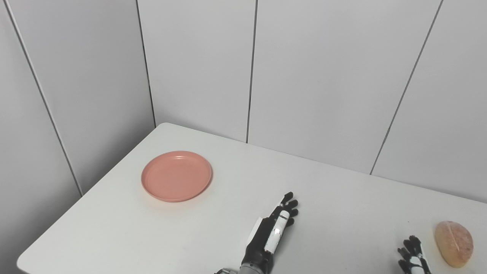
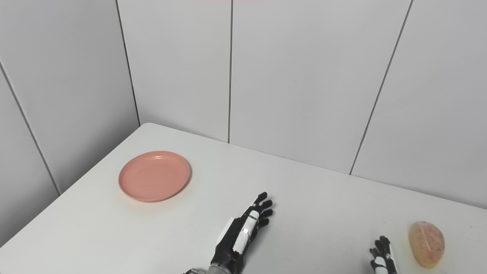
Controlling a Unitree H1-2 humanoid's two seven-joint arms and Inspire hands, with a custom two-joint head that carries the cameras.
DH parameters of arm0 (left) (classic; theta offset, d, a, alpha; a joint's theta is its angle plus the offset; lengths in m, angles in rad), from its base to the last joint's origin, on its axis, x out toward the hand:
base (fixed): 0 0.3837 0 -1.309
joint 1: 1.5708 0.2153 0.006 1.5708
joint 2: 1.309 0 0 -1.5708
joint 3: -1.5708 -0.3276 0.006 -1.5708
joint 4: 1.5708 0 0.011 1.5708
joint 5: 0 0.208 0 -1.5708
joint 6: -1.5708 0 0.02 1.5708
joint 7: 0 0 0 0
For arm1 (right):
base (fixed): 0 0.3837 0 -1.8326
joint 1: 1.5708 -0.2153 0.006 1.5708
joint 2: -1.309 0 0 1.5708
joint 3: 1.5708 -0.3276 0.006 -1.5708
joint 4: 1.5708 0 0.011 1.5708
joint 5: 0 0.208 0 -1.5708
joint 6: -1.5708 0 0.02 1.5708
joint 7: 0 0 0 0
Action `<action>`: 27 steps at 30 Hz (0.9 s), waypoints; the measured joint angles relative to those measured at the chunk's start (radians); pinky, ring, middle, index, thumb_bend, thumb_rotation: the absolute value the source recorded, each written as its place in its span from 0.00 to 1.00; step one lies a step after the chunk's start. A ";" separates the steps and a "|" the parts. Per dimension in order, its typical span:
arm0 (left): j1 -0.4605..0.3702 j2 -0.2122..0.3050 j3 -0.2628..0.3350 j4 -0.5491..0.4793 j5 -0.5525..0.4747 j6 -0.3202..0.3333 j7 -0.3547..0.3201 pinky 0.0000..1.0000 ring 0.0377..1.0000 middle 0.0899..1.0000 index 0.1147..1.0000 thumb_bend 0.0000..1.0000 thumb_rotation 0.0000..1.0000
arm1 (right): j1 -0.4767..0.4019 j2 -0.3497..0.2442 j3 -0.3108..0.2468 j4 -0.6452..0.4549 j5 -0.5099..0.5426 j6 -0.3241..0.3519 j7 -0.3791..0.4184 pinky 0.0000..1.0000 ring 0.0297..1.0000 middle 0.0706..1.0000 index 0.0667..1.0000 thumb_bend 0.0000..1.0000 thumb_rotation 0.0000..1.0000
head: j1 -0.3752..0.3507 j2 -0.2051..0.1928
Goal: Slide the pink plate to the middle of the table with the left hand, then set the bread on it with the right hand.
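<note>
beside bread, right hand empty.

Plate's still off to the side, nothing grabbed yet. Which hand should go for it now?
Left. The left hand is open, nearer the pink plate with bare table between them. The right hand sits at the far side beside the bread.

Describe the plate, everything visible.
The plate is round, salmon pink, matte, plastic-looking, with a shallow raised rim. It is empty and lies flat and upright on the white table, toward its far left corner. Nothing touches it; the left hand is well off to its right, nearer the camera.
</note>
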 measured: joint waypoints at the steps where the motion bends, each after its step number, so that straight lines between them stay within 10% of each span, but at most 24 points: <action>1: 0.000 0.005 0.001 -0.008 0.000 0.006 0.000 0.92 0.90 0.92 0.91 0.43 1.00 | 0.000 0.001 0.000 -0.001 -0.001 0.001 -0.001 1.00 0.98 0.98 0.99 0.15 1.00 | 0.005 0.000; 27: -0.123 0.155 0.154 -0.280 -0.019 0.194 0.000 0.92 0.89 0.90 0.87 0.43 1.00 | -0.001 0.001 0.001 -0.008 0.011 0.015 0.008 1.00 0.99 1.00 1.00 0.12 1.00 | 0.029 0.008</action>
